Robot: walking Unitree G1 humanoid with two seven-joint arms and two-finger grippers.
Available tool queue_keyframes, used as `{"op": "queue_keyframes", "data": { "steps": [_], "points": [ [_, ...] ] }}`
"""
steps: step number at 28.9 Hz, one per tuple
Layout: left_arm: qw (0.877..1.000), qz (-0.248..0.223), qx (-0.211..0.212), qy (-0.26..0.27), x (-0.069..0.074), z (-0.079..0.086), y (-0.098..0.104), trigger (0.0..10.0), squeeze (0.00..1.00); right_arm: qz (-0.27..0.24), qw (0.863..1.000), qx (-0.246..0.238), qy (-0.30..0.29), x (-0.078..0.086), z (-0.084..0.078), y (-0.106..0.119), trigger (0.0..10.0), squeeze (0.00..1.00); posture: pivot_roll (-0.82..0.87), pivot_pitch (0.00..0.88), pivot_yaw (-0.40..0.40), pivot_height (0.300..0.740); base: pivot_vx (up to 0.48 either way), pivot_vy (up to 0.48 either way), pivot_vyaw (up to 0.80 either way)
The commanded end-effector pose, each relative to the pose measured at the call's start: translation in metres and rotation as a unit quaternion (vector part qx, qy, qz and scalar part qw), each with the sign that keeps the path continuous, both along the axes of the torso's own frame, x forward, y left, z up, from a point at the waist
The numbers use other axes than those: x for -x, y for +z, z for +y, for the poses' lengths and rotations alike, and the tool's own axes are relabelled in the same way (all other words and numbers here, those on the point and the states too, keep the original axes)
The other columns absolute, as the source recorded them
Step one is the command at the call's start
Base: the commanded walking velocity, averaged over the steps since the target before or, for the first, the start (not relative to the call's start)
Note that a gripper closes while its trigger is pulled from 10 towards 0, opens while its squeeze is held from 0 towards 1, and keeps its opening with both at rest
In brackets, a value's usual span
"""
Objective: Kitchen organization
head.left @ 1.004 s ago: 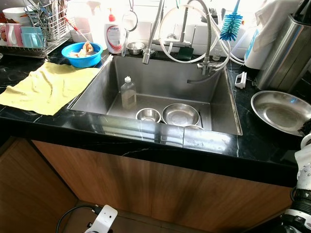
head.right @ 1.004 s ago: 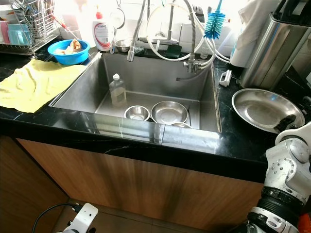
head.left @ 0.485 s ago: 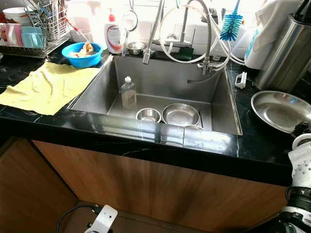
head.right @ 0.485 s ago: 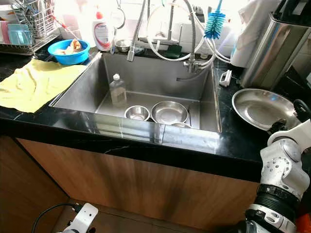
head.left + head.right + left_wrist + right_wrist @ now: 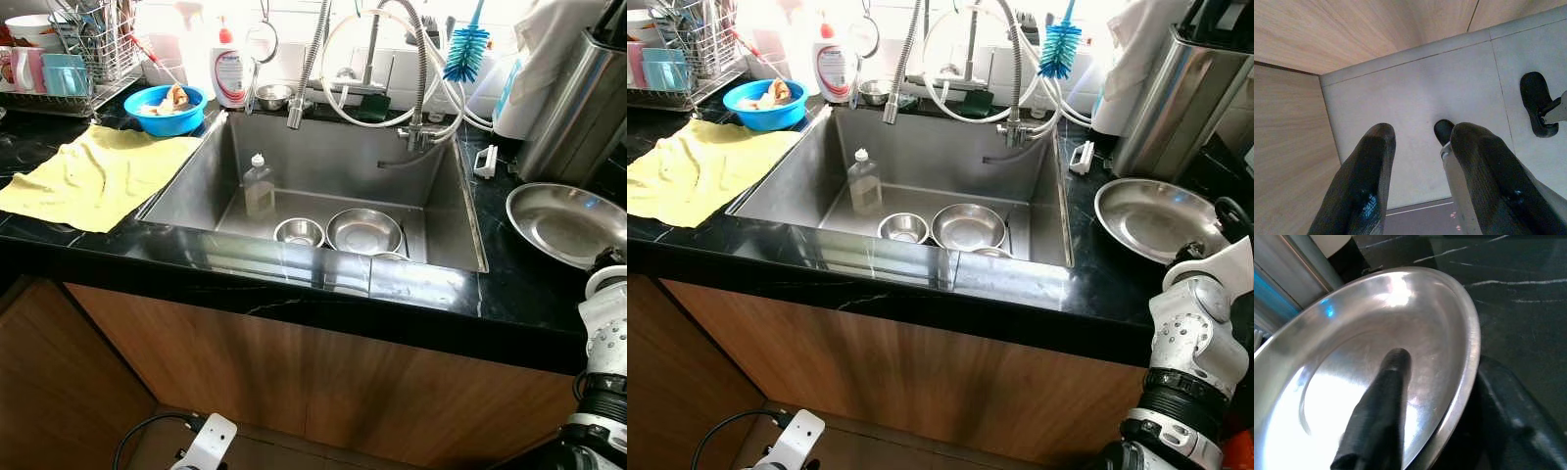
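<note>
A wide steel plate (image 5: 1156, 217) lies on the black counter right of the sink (image 5: 451, 176). My right gripper (image 5: 1442, 364) is at the plate's near rim (image 5: 1469, 352), open. One black finger (image 5: 1386, 396) reaches over the plate's inside, the other lies outside and below the rim. In the sink stand a small steel bowl (image 5: 299, 232), a larger steel bowl (image 5: 363, 231) and a clear bottle (image 5: 259, 186). My left gripper (image 5: 1425, 134) hangs open low by the cabinet, above the grey floor.
A yellow cloth (image 5: 93, 171) is spread left of the sink, with a blue bowl (image 5: 165, 106) and a dish rack (image 5: 69, 59) behind it. A tall steel container (image 5: 573, 103) stands behind the plate. Faucet hoses and a blue brush (image 5: 465, 49) hang over the sink's back.
My right arm has barely moved and still has its fingers at the near rim of the steel plate. The left arm and the things in the sink have not moved.
</note>
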State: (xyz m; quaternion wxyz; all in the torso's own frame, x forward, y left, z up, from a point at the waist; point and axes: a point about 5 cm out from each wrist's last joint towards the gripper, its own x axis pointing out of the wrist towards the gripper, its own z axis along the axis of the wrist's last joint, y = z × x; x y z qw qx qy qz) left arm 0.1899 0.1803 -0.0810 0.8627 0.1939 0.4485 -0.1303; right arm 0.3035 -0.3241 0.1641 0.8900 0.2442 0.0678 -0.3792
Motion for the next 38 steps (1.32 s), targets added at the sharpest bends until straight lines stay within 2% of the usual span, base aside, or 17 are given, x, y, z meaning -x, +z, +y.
{"op": "queue_keyframes", "data": {
  "steps": [1,12,18,20,22,23,24,25,29,31,33,36,38],
  "points": [
    [1.000,0.002,-0.005,-0.009,0.001,0.000,-0.001,10.0,0.00,-0.005,1.000,0.000,0.003,-0.003,0.000,0.003,0.0,0.00,-0.13,0.014,-0.044,0.740,0.000,0.000,0.00],
    [1.000,0.003,-0.006,-0.010,0.001,0.000,-0.001,10.0,0.00,-0.021,0.999,-0.003,0.024,-0.007,0.005,0.006,0.0,0.00,-0.13,0.012,-0.043,0.740,0.000,0.000,0.00],
    [1.000,0.002,-0.007,-0.011,0.001,0.000,-0.001,10.0,0.00,-0.092,0.990,0.004,0.106,-0.023,0.030,0.024,0.0,0.00,-0.13,0.011,-0.045,0.740,0.000,0.000,0.00],
    [1.000,0.002,-0.007,-0.010,0.001,0.000,-0.001,10.0,0.00,-0.097,0.989,0.004,0.109,-0.024,0.031,0.025,0.0,0.00,-0.13,0.010,-0.046,0.740,0.000,0.000,0.00],
    [1.000,0.001,-0.007,-0.010,0.001,-0.001,-0.001,10.0,0.00,-0.113,0.983,0.015,0.144,-0.030,0.040,0.031,0.0,0.00,-0.13,0.009,-0.047,0.740,0.000,0.000,0.00],
    [1.000,0.001,-0.007,-0.010,0.001,-0.001,-0.001,10.0,0.00,-0.116,0.982,0.017,0.150,-0.031,0.042,0.032,4.2,0.00,-0.13,0.009,-0.047,0.740,0.000,0.000,0.00],
    [1.000,0.001,-0.007,-0.010,0.001,-0.001,-0.001,10.0,0.00,-0.114,0.976,0.041,0.178,-0.036,0.050,0.035,5.4,0.00,-0.13,0.008,-0.048,0.740,0.000,0.000,0.00],
    [1.000,0.001,-0.007,-0.010,0.001,-0.001,-0.001,10.0,0.00,-0.111,0.975,0.050,0.188,-0.038,0.053,0.035,10.0,0.00,-0.13,0.008,-0.048,0.740,0.000,0.000,0.00],
    [1.000,0.000,-0.007,-0.008,0.001,-0.001,-0.001,10.0,0.00,-0.102,0.968,0.073,0.219,-0.047,0.062,0.034,10.0,0.00,-0.13,0.006,-0.053,0.740,0.000,0.000,0.00],
    [1.000,0.000,-0.006,-0.007,0.001,-0.002,-0.001,10.0,0.00,-0.093,0.960,0.095,0.247,-0.053,0.068,0.034,10.0,0.00,-0.12,0.006,-0.055,0.740,0.000,0.000,0.00],
    [1.000,-0.001,-0.006,-0.006,0.001,-0.002,-0.001,10.0,0.00,-0.082,0.947,0.130,0.283,-0.060,0.077,0.033,10.0,0.00,-0.12,0.005,-0.057,0.740,0.000,0.000,0.00],
    [1.000,-0.001,-0.005,-0.006,0.001,-0.002,-0.001,10.0,0.00,-0.077,0.939,0.145,0.301,-0.063,0.082,0.032,10.0,0.00,-0.12,0.005,-0.058,0.740,0.000,0.000,0.00],
    [1.000,-0.001,-0.004,-0.004,0.000,-0.002,-0.001,10.0,0.00,-0.027,0.915,0.202,0.347,-0.072,0.094,0.019,10.0,0.00,-0.12,0.004,-0.061,0.740,0.000,0.000,0.00]
  ]
}}
